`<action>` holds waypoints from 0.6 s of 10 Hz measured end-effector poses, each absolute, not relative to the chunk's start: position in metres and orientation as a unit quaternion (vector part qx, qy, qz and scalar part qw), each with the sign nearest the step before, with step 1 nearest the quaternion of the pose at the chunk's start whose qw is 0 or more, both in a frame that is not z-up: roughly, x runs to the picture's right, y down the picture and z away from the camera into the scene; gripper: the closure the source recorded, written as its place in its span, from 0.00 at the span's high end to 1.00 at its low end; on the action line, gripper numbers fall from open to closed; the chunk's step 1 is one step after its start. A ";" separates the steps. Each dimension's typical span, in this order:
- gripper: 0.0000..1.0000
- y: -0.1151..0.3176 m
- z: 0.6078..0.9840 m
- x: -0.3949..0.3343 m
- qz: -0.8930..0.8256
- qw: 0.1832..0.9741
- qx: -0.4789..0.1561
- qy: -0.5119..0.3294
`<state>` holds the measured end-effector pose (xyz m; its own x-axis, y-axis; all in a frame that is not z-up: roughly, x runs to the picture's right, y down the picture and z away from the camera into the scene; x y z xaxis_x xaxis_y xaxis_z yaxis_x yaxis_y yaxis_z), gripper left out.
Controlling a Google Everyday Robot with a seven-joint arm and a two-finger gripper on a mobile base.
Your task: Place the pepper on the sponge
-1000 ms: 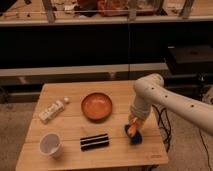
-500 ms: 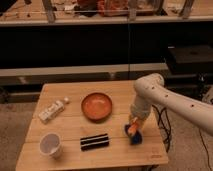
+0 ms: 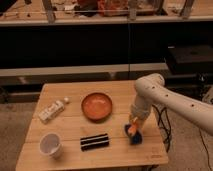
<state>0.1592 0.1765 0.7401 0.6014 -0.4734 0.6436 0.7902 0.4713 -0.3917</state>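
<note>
The small orange-red pepper (image 3: 132, 129) sits at the tip of my gripper (image 3: 133, 126), directly over the deep-blue sponge (image 3: 134, 136) near the table's right front. The white arm comes in from the right and bends down onto that spot. The gripper covers much of the sponge, of which blue parts show to the left and at the lower right of the pepper. I cannot tell whether the pepper rests on the sponge or hangs above it.
An orange-brown bowl (image 3: 97, 105) stands mid-table. A black striped block (image 3: 95, 141) lies in front of it. A white cup (image 3: 50, 144) stands at the front left, a white bottle (image 3: 52, 110) lies at the left. The table's right edge (image 3: 161, 142) is close to the sponge.
</note>
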 end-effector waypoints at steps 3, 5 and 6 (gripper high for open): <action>0.00 0.189 0.752 0.158 -0.409 0.820 -0.313 -0.248; 0.00 0.203 0.770 0.155 -0.431 0.813 -0.285 -0.269; 0.00 0.207 0.775 0.154 -0.440 0.809 -0.275 -0.277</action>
